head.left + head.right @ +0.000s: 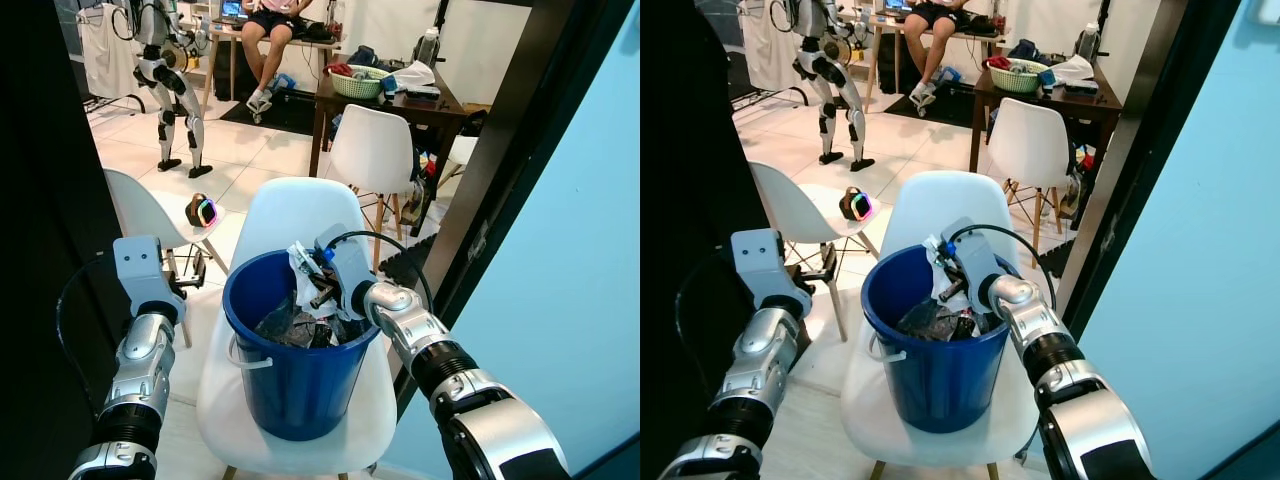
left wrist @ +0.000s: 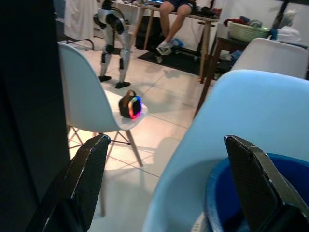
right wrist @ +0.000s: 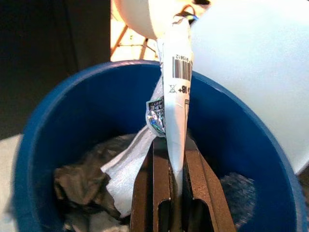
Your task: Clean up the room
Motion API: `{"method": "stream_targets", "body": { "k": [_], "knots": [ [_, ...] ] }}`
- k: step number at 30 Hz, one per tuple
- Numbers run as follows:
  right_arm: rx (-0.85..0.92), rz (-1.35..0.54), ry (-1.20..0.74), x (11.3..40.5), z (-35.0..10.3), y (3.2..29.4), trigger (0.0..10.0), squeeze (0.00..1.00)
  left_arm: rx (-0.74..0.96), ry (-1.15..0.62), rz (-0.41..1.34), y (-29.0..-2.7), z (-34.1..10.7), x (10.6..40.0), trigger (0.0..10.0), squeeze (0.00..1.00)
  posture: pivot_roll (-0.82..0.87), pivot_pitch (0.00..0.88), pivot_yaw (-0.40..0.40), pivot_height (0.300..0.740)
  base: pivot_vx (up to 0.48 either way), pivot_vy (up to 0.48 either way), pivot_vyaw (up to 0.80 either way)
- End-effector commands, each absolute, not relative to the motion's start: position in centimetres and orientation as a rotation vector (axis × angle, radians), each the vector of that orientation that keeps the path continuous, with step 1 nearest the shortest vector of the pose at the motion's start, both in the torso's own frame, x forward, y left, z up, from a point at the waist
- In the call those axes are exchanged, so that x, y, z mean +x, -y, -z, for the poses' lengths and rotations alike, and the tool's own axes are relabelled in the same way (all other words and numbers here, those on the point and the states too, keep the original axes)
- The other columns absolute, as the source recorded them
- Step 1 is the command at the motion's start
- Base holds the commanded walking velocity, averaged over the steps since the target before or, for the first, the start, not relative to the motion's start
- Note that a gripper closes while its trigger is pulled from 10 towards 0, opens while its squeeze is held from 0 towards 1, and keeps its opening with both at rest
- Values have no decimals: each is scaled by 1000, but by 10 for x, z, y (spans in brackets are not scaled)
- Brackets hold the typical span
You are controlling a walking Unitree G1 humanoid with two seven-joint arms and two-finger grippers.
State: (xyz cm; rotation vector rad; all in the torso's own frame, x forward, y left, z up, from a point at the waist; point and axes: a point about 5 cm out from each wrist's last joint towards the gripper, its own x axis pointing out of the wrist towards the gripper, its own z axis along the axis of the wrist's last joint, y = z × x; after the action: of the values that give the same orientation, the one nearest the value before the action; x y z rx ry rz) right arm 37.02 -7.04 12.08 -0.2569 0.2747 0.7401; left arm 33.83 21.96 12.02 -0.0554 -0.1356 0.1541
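The right gripper (image 1: 318, 285) hung over the mouth of the blue bucket (image 1: 292, 385), its two black fingers (image 3: 198, 183) pressed together on a crumpled white wrapper (image 3: 175, 92) with a barcode printed on it; the wrapper stood up between them, pinched near its lower end, and it was held there, by my reading, so that it would fall among the rubbish once let go. The bucket sat on the seat of a white chair (image 1: 300, 205), which raised its rim within reach of the arm; dark crumpled scraps and a pale sheet already lay in its bottom. The left gripper (image 2: 164, 188) waited just beside the bucket on the robot's left, fingers spread wide and holding nothing; it looked idle, kept clear of the drop. Beyond it a second white chair (image 1: 140, 205) carried a small dark speaker (image 1: 203, 211) with a glowing coloured ring; farther off stood another humanoid robot (image 1: 170, 75), a seated person's legs (image 1: 268, 50), and a dark table (image 1: 400, 105) bearing a green basket (image 1: 357, 82). The next move seemed to be a simple release over the bucket; the risk was the wrapper clinging to a finger.
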Motion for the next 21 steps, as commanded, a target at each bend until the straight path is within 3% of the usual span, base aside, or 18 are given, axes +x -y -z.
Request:
{"method": "stream_targets", "body": {
  "k": [1, 7, 10, 16, 17, 18, 19, 21],
  "knots": [
    [-243, -812, -259, 365, -119, 62, 10000, 0, -29, 130, -163, -222, -121, 338, 10000, 0, 53, 0, -83, 725, 0, 0, 0],
    [-267, -860, -281, 360, -113, 50, 10000, 0, -19, 138, -178, -223, -125, 338, 10000, 0, 53, 0, -86, 725, 0, 0, 0],
    [-382, -730, -340, 367, -109, 52, 10000, 12, -19, 152, -188, -221, -128, 338, 10000, 0, 69, 0, -102, 725, 0, 0, 0],
    [-406, -682, -350, 370, -110, 53, 10000, 12, -20, 154, -191, -220, -128, 337, 10000, 0, 70, 0, -104, 725, 0, 0, 0],
    [-413, -675, -354, 370, -108, 54, 10000, 357, -20, 156, -190, -219, -129, 337, 10000, 0, 71, 0, -107, 725, 0, 0, 0],
    [-411, -668, -362, 369, -107, 54, 10000, 800, -22, 157, -192, -219, -129, 337, 10000, 0, 72, 0, -106, 725, 0, 0, 0],
    [-406, -664, -364, 369, -106, 55, 10000, 1000, -24, 160, -193, -219, -130, 337, 10000, 0, 71, 0, -108, 725, 0, 0, 0],
    [-385, -660, -366, 368, -105, 55, 10000, 1000, -27, 160, -192, -219, -130, 337, 10000, 0, 70, 0, -108, 725, 0, 0, 0]
  ]
}}
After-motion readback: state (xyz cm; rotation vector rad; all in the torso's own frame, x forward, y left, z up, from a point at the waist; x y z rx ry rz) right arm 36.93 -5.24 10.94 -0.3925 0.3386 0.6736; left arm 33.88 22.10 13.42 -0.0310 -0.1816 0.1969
